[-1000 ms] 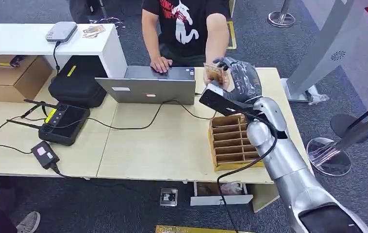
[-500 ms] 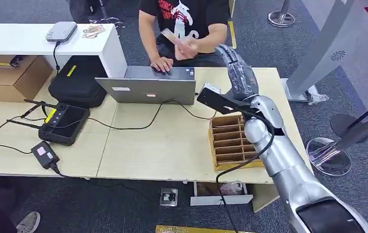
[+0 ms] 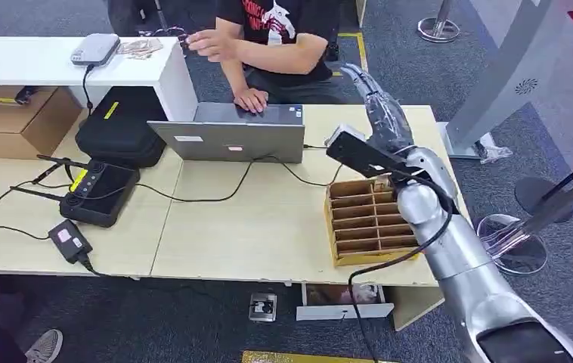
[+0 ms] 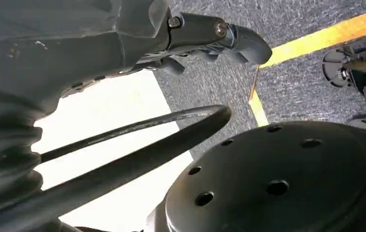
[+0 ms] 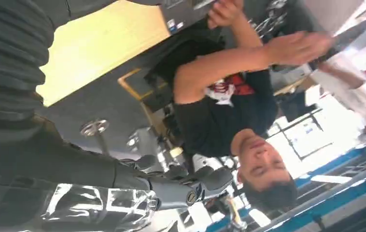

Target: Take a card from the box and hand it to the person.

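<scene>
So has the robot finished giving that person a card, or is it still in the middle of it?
It looks finished. The right hand is stretched out past the wooden box with fingers apart and nothing in it. The person's hand is over by the white shelf, where cards lie. What seems left is pulling the arm in.

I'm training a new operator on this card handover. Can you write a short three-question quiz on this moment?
1. True or false: the right hand holds a card.
2. The wooden box sits on the table: A) left of the laptop, B) under the robot's right arm, C) on the white shelf.
3. What does the person's hand nearer the robot rest on?

Key: 1 false, its fingers are spread and empty. 2 B. 3 The laptop.
</scene>
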Controlling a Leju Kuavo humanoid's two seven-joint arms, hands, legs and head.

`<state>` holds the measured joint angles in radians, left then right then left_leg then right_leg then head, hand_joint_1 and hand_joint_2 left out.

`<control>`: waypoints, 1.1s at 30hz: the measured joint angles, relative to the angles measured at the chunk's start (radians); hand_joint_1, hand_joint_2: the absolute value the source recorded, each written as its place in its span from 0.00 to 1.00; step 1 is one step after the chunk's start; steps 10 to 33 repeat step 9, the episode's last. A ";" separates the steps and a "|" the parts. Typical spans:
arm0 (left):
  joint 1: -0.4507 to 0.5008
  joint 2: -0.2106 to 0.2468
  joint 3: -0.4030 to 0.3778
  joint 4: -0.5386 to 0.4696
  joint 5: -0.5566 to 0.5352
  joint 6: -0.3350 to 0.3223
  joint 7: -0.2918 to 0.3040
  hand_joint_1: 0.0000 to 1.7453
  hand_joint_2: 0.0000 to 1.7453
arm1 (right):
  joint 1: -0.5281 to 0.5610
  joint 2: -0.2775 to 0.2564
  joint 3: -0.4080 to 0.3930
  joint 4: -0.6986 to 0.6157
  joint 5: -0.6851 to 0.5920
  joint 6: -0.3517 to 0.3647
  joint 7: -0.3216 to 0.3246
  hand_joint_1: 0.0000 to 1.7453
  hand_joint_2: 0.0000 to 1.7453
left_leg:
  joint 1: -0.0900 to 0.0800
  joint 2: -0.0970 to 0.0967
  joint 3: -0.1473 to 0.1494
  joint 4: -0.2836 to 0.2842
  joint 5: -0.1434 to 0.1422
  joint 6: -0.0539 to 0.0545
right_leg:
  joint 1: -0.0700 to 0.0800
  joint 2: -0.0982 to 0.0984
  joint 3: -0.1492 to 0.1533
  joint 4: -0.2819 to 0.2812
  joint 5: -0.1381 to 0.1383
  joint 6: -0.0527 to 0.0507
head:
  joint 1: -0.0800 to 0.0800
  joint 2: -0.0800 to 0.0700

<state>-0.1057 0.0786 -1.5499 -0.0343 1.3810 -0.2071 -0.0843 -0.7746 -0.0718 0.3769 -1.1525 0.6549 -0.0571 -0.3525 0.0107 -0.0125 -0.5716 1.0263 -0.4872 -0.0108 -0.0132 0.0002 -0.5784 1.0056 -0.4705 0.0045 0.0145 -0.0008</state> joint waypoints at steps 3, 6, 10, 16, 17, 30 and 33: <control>0.002 -0.001 0.000 0.000 0.011 0.000 -0.001 0.00 1.00 | 0.044 -0.041 -0.022 -0.076 -0.068 0.050 -0.023 0.00 1.00 | 0.000 -0.001 0.000 0.000 0.000 0.000 | 0.000 -0.001 0.000 -0.001 0.000 0.000 | 0.000 0.000; 0.004 -0.001 0.000 0.000 0.014 0.000 -0.008 0.00 1.00 | 0.106 -0.080 -0.051 -0.150 -0.140 0.097 -0.051 0.00 1.00 | 0.000 0.000 0.000 0.000 0.000 0.000 | 0.000 -0.001 0.000 -0.001 0.000 0.000 | 0.000 0.000; 0.005 -0.001 0.000 0.000 0.013 0.000 -0.009 0.00 1.00 | 0.183 -0.113 -0.093 -0.227 -0.214 0.158 -0.073 0.00 1.00 | 0.000 -0.001 0.000 0.000 0.000 0.000 | 0.000 -0.001 0.000 -0.001 0.000 0.000 | 0.000 0.000; 0.005 -0.001 0.000 0.000 0.013 0.000 -0.009 0.00 1.00 | 0.183 -0.113 -0.093 -0.227 -0.214 0.158 -0.073 0.00 1.00 | 0.000 -0.001 0.000 0.000 0.000 0.000 | 0.000 -0.001 0.000 -0.001 0.000 0.000 | 0.000 0.000; 0.005 -0.001 0.000 0.000 0.013 0.000 -0.009 0.00 1.00 | 0.183 -0.113 -0.093 -0.227 -0.214 0.158 -0.073 0.00 1.00 | 0.000 -0.001 0.000 0.000 0.000 0.000 | 0.000 -0.001 0.000 -0.001 0.000 0.000 | 0.000 0.000; 0.005 -0.001 0.000 0.000 0.013 0.000 -0.009 0.00 1.00 | 0.183 -0.113 -0.093 -0.227 -0.214 0.158 -0.073 0.00 1.00 | 0.000 -0.001 0.000 0.000 0.000 0.000 | 0.000 -0.001 0.000 -0.001 0.000 0.000 | 0.000 0.000; 0.005 -0.001 0.000 0.000 0.013 0.000 -0.009 0.00 1.00 | 0.183 -0.113 -0.093 -0.227 -0.214 0.158 -0.073 0.00 1.00 | 0.000 -0.001 0.000 0.000 0.000 0.000 | 0.000 -0.001 0.000 -0.001 0.000 0.000 | 0.000 0.000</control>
